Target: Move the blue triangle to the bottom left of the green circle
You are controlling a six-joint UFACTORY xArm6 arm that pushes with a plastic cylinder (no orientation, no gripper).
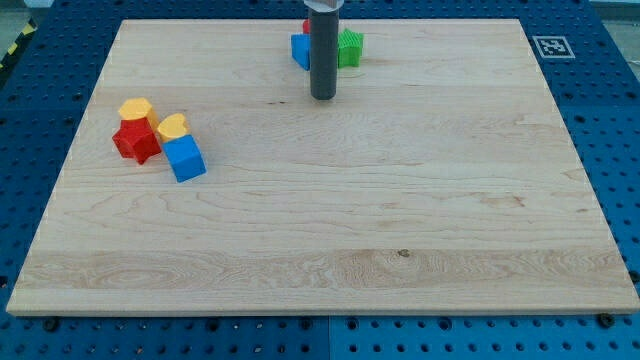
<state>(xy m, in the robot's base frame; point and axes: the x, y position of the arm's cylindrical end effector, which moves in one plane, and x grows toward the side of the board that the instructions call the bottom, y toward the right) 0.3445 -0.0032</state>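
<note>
A blue block, partly hidden behind my rod, sits near the view's top centre; its shape is hard to make out. A green block sits just to its right, on the other side of the rod. A sliver of a red block shows behind them. My tip rests on the board just below the gap between the blue and green blocks, apart from both.
At the view's left is a cluster: a yellow hexagon, a red star, a second yellow block and a blue cube. The wooden board lies on a blue perforated table.
</note>
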